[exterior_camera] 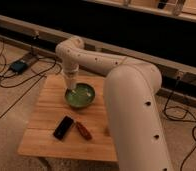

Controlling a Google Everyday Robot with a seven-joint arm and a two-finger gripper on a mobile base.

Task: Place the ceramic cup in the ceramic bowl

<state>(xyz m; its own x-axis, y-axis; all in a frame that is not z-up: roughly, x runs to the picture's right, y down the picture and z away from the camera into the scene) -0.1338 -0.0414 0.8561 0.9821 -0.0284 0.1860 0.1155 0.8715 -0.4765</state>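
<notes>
The ceramic bowl (81, 96) stands near the middle of the wooden table (43, 107), its left rim partly covered. The ceramic cup cannot be told apart from the pale lower end of the arm; possibly it is held there. The gripper (71, 89) is pointed downward at the bowl's left edge, and its state cannot be told. A black flat object (64, 127) and a reddish object (83, 130) are lying nearer the front edge. The table's right part is hidden by the arm (133, 105).

One table (43, 137), one ceramic bowl (83, 97) (one tool (71, 89) over its rim), one black slab (63, 127), one reddish object (83, 130)
</notes>
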